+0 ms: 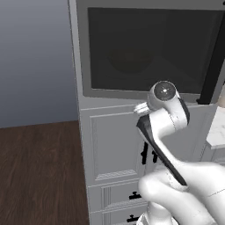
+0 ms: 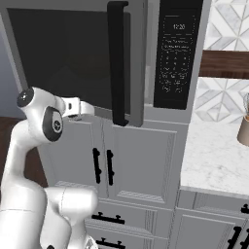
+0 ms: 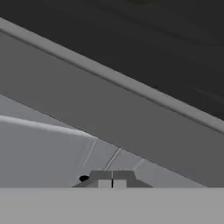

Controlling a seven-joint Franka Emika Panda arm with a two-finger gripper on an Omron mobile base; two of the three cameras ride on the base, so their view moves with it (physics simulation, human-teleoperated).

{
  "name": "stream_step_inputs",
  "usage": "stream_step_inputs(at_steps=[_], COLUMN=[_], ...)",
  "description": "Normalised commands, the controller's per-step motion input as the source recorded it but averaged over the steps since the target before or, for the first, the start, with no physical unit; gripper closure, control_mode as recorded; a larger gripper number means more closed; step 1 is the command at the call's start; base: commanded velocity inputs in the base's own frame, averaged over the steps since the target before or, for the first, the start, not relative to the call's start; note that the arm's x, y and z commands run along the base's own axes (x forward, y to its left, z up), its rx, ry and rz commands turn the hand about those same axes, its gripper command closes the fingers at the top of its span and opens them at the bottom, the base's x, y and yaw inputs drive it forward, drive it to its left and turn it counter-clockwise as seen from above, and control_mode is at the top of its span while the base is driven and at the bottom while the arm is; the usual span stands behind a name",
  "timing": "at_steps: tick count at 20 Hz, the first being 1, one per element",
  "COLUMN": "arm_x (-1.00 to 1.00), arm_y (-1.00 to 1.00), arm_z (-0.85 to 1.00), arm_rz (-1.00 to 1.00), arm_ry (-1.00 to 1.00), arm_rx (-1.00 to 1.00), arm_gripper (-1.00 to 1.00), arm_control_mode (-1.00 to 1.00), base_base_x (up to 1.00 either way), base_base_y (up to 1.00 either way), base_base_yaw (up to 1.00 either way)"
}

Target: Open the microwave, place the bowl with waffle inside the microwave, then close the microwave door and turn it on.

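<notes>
Trouble looms as the gripper [image 3: 113, 183], pinched shut and empty, noses the microwave door [image 2: 73, 53] filling the upper frame, low at its edge, and may skid off without latching it.

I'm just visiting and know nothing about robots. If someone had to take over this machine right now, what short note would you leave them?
Gripper: shut, holding nothing, right up against the lower frame of the microwave door.
Microwave: built in above white cabinets; the door stands ajar, with its black bar handle untouched.
Bowl: cannot say where it is; a dim round shape shows behind the dark window, too faint to name.
Done: cannot tell.
Left: confirm the bowl's whereabouts, make sure the door is shut, press start on the control panel.
</notes>
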Motion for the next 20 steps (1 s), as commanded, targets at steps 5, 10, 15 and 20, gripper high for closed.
stream_step_inputs(at_steps=[5,10,15,20], arm_x=[-0.08,0.02,0.93,0.88], arm_y=[-0.11,-0.23,-0.55,-0.75], arm_z=[0.94,0.75,0.02,0.0], arm_rz=[-0.11,0.15,0.28,0.27], arm_ry=[0.31,-0.11,-0.17,-0.16], arm_rx=[-0.22,-0.31,-0.08,0.0], arm_gripper=[1.0,1.0,1.0,1.0], arm_control_mode=[-1.0,-1.0,-1.0,-1.0], base_base_x=[0.0,0.0,0.0,0.0], base_base_y=[0.0,0.0,0.0,0.0], base_base_yaw=[0.0,0.0,0.0,0.0])
